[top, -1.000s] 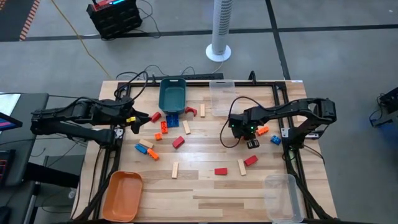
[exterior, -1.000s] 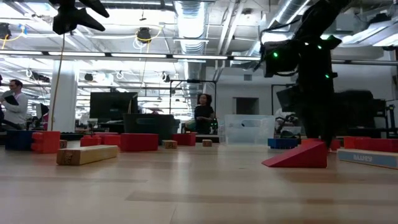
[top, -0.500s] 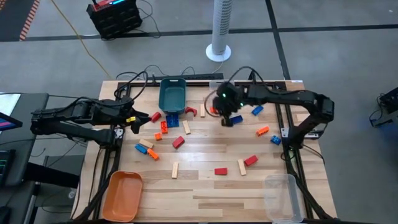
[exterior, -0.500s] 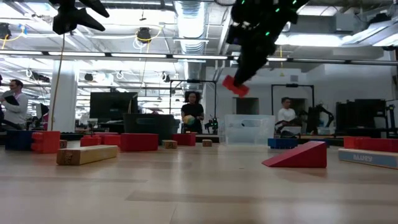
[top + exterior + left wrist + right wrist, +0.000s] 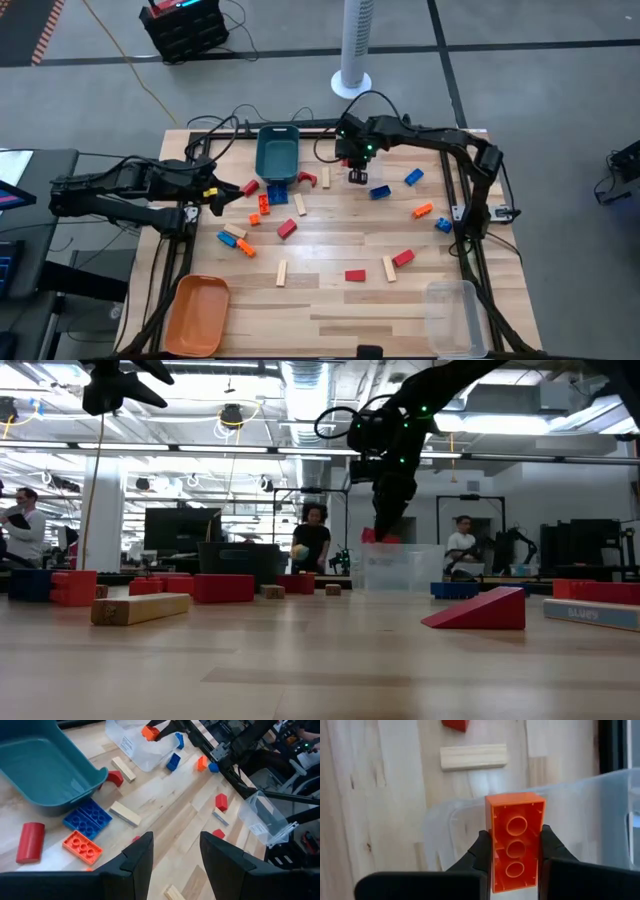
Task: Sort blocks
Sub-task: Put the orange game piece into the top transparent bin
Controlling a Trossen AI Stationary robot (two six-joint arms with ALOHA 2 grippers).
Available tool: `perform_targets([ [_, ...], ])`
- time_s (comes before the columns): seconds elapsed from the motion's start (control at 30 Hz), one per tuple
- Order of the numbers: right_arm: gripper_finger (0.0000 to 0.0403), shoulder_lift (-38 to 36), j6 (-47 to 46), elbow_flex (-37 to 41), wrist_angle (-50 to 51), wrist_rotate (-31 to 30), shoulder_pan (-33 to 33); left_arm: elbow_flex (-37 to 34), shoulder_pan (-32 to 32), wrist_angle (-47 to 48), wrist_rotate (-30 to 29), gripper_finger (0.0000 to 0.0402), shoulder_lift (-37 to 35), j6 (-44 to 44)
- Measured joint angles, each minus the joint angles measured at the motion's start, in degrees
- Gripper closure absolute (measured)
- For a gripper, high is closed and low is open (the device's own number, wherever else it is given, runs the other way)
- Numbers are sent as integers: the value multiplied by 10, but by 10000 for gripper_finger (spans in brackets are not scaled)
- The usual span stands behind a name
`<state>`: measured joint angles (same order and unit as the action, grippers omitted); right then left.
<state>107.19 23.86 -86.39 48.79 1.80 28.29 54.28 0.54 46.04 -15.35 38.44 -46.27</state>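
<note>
My right gripper [image 5: 356, 176] is shut on an orange brick [image 5: 516, 840] above the clear bin [image 5: 372, 160] at the table's far middle. It also shows in the low view [image 5: 383, 525]. My left gripper [image 5: 222, 192] is open and empty, held high over the table's left side; its fingers show in the left wrist view [image 5: 172, 855]. Loose blocks lie flat on the table: a red one [image 5: 287, 228], blue ones [image 5: 380, 192] [image 5: 413, 177], an orange one [image 5: 423, 210], and wooden sticks [image 5: 282, 274] [image 5: 389, 268]. My right gripper pinches the orange brick's two long sides [image 5: 492, 845] between its two fingers [image 5: 481, 851], which point down from above and lie across it. The brick's hollow underside faces the wrist camera. It is lifted clear, over the clear bin's near wall [image 5: 455, 825].
A teal bin [image 5: 278, 152] stands at the far edge left of the clear bin, with blue, red and orange blocks beside it. An orange bin [image 5: 197, 312] is at the near left corner and a second clear bin [image 5: 450, 315] at the near right.
My right gripper has risen from the table's right middle and carried the orange brick toward the far edge and the left, ending over the clear bin. The brick has been gripped and lifted clear of the table.
</note>
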Motion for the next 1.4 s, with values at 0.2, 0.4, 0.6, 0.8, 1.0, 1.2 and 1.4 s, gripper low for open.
perform_targets([
  [0.2,344,31,8,0,5,7,12,0,0,0,0,244,0,7],
  [0.4,329,71,17,0,11,10,24,0,0,1,0,244,0,12],
  [0.6,239,84,10,0,33,15,34,0,0,1,-1,244,0,13],
  [0.8,173,46,-5,-11,48,10,49,0,0,1,-1,244,0,14],
  [1.0,177,-93,-29,19,77,40,64,0,0,2,28,244,0,6],
  [1.2,197,-275,-80,191,34,45,74,0,0,2,36,244,0,0],
  [1.4,202,-379,-108,294,59,42,37,0,0,1,29,244,2,8],
])
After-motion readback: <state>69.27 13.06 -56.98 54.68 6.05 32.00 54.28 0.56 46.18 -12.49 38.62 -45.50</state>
